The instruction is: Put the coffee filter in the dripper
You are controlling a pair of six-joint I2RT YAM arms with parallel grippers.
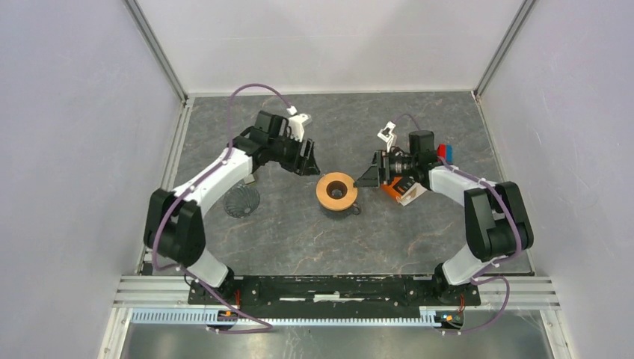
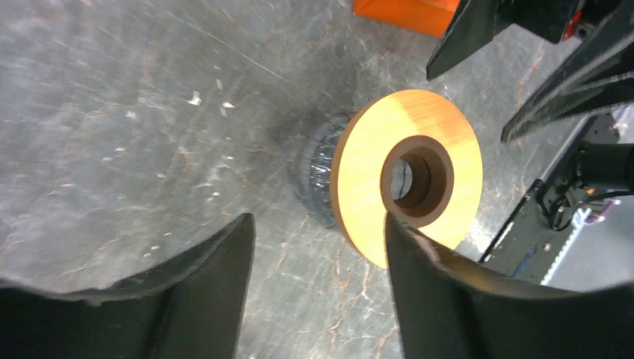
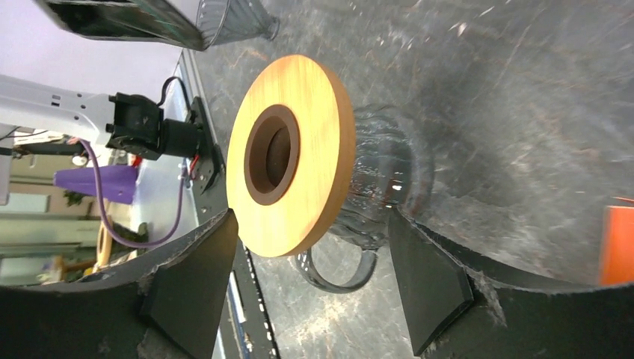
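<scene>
paper filter not seen in any view; judged light, floppy, easily creased, so pinch one rim edge softly. dripper (image 1: 241, 200) on tabletop (image 1: 299, 247), left of tan disc (image 1: 336, 190); looks light, may tip. left gripper (image 1: 307, 160) beyond-left of disc, fingers apart, empty. right gripper (image 1: 369, 177) just right of disc, fingers apart, empty.
</scene>
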